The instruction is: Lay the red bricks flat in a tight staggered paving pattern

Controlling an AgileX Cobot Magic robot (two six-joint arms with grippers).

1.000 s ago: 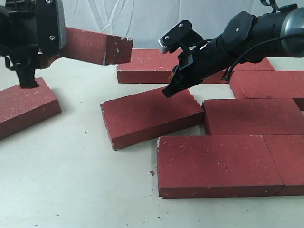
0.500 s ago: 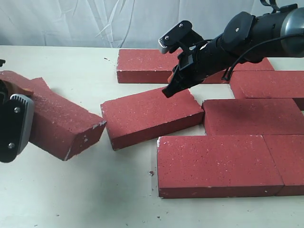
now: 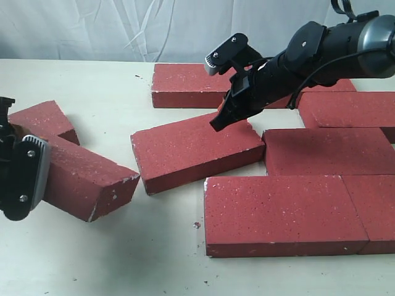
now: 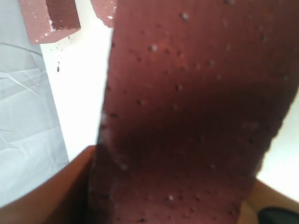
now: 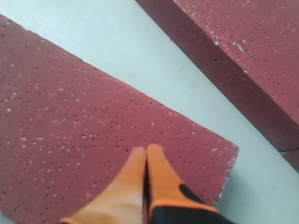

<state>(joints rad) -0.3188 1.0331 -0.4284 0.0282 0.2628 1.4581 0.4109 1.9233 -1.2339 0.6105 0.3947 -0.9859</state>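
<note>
My left gripper [image 3: 36, 174] is at the left edge, shut on a red brick [image 3: 89, 180] that tilts with its right end lower, still above the table. In the left wrist view this held brick [image 4: 196, 102] fills the frame between orange fingers [image 4: 65, 186]. Another red brick [image 3: 43, 119] lies just behind it. A skewed red brick [image 3: 194, 149] lies in the middle. My right gripper [image 3: 217, 122] is shut and empty, its tips [image 5: 147, 150] on or just above the top of the skewed brick [image 5: 84, 135] near its far corner.
Flat bricks lie at the right in rows: two at the back [image 3: 191, 83], one far right [image 3: 349, 108], one middle right [image 3: 327, 151], and two at the front [image 3: 284, 213] [image 3: 376, 209]. Small crumbs [image 3: 197, 225] dot the pale table [image 3: 123, 259].
The left arm swung its brick from high at the back left down to the front left, and it is now lower and tilted. The right gripper shifted only slightly.
</note>
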